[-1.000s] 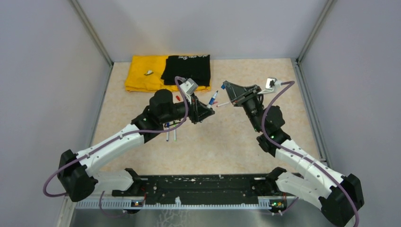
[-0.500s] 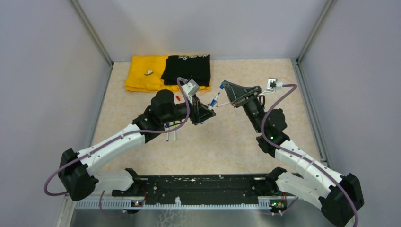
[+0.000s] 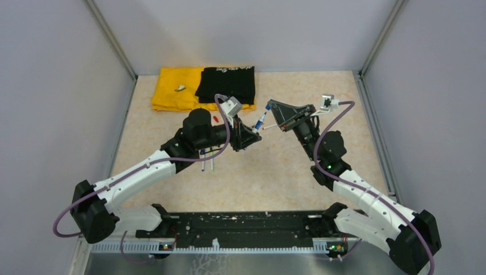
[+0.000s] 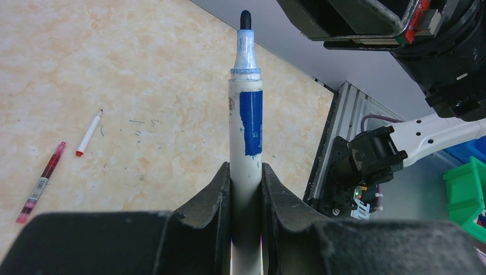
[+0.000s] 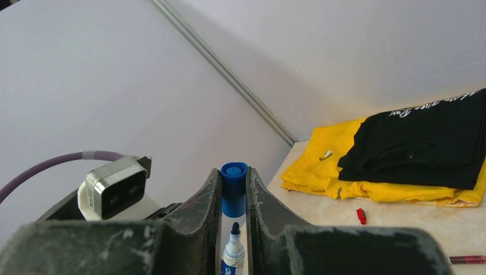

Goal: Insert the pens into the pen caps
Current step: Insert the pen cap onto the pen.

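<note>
**Blue pen and blue cap meet above the middle of the table**

At the far left of the table (image 3: 275, 172) lies a yellow cloth (image 3: 172, 91), and a black cloth (image 3: 226, 83) lies on its right part. A small red cap (image 3: 215, 118) lies on the table just in front of the cloths. Two pens (image 3: 207, 161) lie side by side, partly under the left arm.

The left pincer (image 4: 246, 175) is clenched on a white pen (image 4: 246, 114) with a blue label. The pen stands out straight between the fingers, and its dark tip points toward the right arm. In the left wrist view, a white pen with red tip (image 4: 89, 133) and a maroon pen (image 4: 41, 182) lie on the table, near each other and well apart from the held one.

The right pincer (image 5: 234, 183) is grasping a blue cap (image 5: 234, 179) between its two fingers. In the right wrist view the tip of the white pen is between these fingers, in line with the cap and just before it. A small gap shows between them.
</note>
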